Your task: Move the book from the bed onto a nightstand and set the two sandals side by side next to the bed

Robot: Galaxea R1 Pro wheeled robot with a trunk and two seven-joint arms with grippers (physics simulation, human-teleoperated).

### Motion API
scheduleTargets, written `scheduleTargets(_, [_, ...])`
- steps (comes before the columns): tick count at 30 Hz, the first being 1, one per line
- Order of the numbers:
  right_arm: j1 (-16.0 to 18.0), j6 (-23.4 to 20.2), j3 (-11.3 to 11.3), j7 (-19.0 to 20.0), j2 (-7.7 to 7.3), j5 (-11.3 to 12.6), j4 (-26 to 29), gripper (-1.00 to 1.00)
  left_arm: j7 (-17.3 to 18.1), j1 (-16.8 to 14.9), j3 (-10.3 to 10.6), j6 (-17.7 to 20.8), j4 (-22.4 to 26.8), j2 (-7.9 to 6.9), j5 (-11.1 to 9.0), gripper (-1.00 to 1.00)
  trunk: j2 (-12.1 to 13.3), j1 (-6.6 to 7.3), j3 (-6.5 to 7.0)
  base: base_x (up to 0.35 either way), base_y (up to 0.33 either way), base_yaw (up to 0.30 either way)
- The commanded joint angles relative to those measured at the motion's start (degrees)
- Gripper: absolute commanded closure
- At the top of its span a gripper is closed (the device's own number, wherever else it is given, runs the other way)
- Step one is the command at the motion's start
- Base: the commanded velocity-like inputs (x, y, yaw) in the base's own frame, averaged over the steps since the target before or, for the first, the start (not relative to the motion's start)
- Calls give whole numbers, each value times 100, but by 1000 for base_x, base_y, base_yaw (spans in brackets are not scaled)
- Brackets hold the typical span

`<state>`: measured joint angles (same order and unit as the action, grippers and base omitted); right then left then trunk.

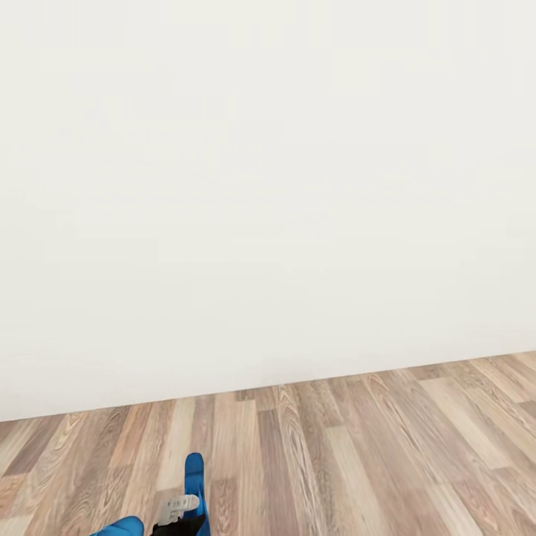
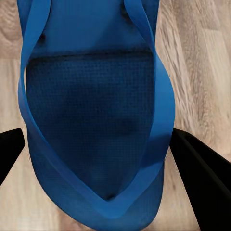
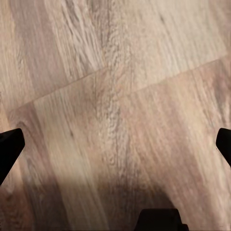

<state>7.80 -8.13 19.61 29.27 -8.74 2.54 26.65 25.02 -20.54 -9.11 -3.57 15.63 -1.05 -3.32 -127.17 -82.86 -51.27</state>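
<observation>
A bright blue sandal (image 2: pixel 96 106) lies across my left gripper (image 2: pixel 96 144), whose two black fingers press against its two sides, so the gripper is shut on it above the wood floor. In the head view the sandal (image 1: pixel 194 470) sticks up from the left gripper (image 1: pixel 179 512) at the bottom edge. Another bit of blue (image 1: pixel 119 527) shows beside it; I cannot tell what it belongs to. My right gripper (image 3: pixel 115 139) is open over bare planks with nothing between its fingers. The book, the bed and the nightstand are out of view.
A plain white wall (image 1: pixel 268 186) rises straight ahead and meets the brown wood-plank floor (image 1: pixel 357 447) a short way in front of me. Floor stretches to the right.
</observation>
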Motion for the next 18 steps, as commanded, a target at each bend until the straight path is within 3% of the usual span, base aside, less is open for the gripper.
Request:
scheduleTargets(1, [3,-57,34,35,4,27,7,-100,30,-6,-12,-4,-7,-1,-38,100,-2,-2,-5,318,-4,0])
scheduleTargets(13, [3,-57,34,35,4,27,7,-100,30,-7,-12,-4,-7,-1,-38,100,-2,-2,-5,319,-2,0])
scheduleTargets(18, [3,-57,34,35,4,27,7,-100,30,-7,-12,-4,-7,-1,-38,100,-2,-2,-5,309,-114,58])
